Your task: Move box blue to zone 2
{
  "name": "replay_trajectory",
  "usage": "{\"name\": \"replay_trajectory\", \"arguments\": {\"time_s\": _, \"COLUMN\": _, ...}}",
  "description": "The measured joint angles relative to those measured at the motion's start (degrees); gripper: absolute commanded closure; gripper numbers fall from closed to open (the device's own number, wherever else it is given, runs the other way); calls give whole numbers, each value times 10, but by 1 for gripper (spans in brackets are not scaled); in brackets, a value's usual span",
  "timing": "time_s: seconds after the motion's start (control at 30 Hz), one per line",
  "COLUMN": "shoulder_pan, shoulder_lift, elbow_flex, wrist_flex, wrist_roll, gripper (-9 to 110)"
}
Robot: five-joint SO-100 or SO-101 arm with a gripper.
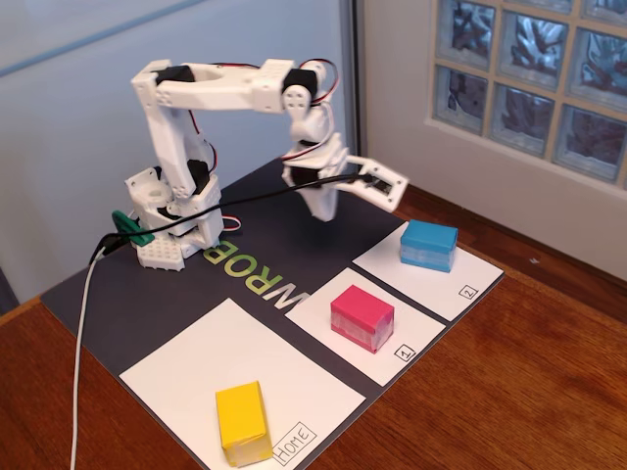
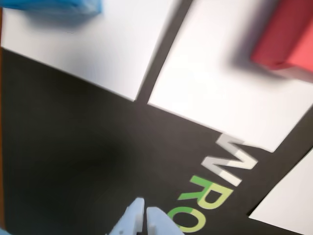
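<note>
Sitting on the sheet marked 2 [image 1: 446, 277] at far right in the fixed view, the blue box [image 1: 429, 245] looks delivered. In the wrist view, the gripper [image 2: 145, 211] shows fingertips nearly touching, empty, over the dark mat [image 2: 73, 161].

The black mat [image 1: 147, 294] is seen obliquely from above in the fixed view; its lettering [image 2: 215, 191], closely from the wrist view.

The blue box [image 1: 429, 244] looks like taped paper or card, the sheet marked 2 [image 1: 460, 277] like matt white paper. The black mat [image 1: 118, 313] is matt, the wooden table [image 1: 529, 392] polished.
</note>
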Motion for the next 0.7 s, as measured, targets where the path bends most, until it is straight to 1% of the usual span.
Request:
{"name": "replay_trajectory", "arguments": {"time_s": 0.23, "shoulder_pan": 64, "shoulder_lift": 83, "elbow_flex": 62, "wrist_flex": 39, "wrist_roll": -20, "gripper": 102}}
{"name": "replay_trajectory", "arguments": {"time_s": 0.4, "shoulder_pan": 130, "shoulder_lift": 158, "elbow_flex": 123, "wrist_flex": 68, "wrist_roll": -41, "gripper": 102}}
{"name": "replay_trajectory", "arguments": {"time_s": 0.63, "shoulder_pan": 220, "shoulder_lift": 259, "elbow_flex": 136, "wrist_flex": 132, "wrist_roll": -55, "gripper": 102}}
{"name": "replay_trajectory", "arguments": {"time_s": 0.7, "shoulder_pan": 249, "shoulder_lift": 288, "elbow_flex": 138, "wrist_flex": 166, "wrist_roll": -55, "gripper": 101}}
